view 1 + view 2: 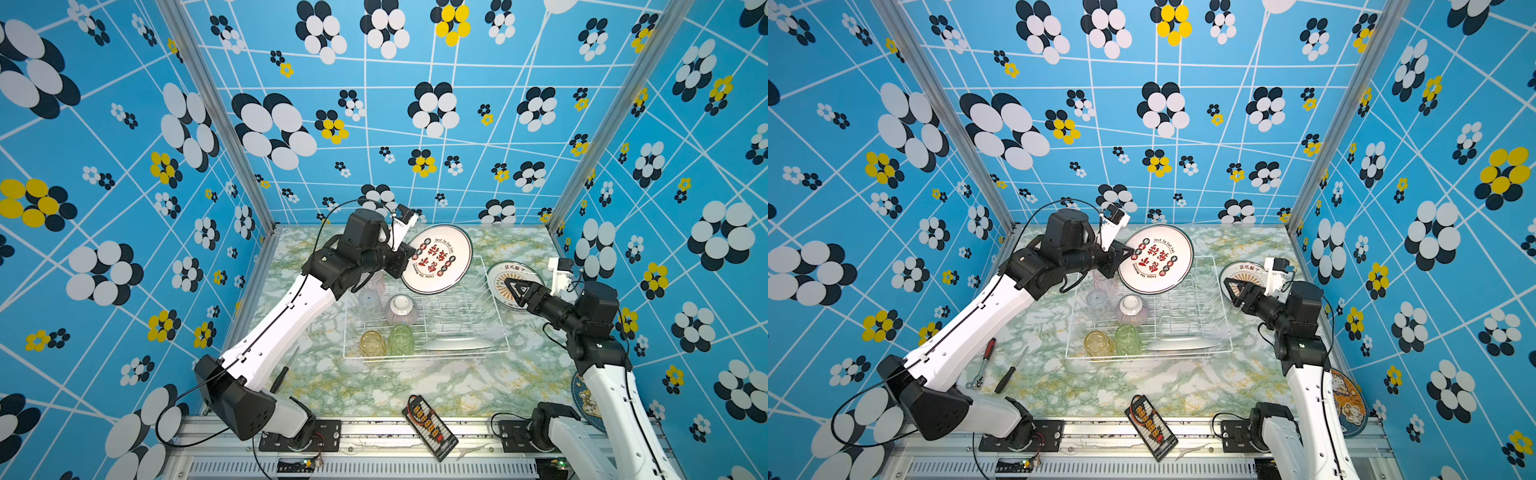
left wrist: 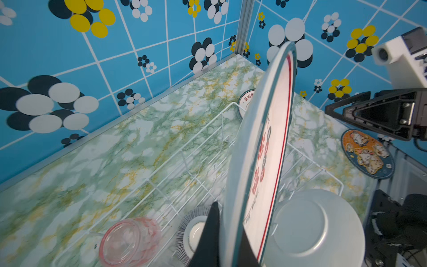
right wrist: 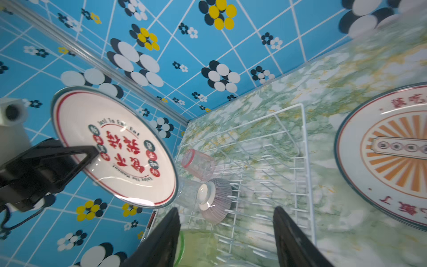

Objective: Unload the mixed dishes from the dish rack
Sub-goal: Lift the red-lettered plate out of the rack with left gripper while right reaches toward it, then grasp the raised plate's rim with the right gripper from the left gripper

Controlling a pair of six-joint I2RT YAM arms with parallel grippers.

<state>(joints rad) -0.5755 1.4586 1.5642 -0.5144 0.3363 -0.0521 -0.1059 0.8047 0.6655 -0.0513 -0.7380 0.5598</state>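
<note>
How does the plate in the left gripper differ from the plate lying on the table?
Pose: the held plate is tilted up above the dish rack, clamped at its rim by the left gripper; the table plate lies flat outside the rack. Print: the held plate shows red characters ringed by small badges; the table plate an orange sunburst. Both are round, white, dark-rimmed.

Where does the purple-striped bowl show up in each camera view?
In both top views: purple-striped bowl upside down in the dish rack, just beyond the green tumbler.
Left wrist: bowl between the pink tumbler and the red-lettered plate, partly hidden.
Right wrist: bowl in the rack, beside the clear tumbler.
Shared landmark: the red-lettered plate, raised over the rack.
</note>
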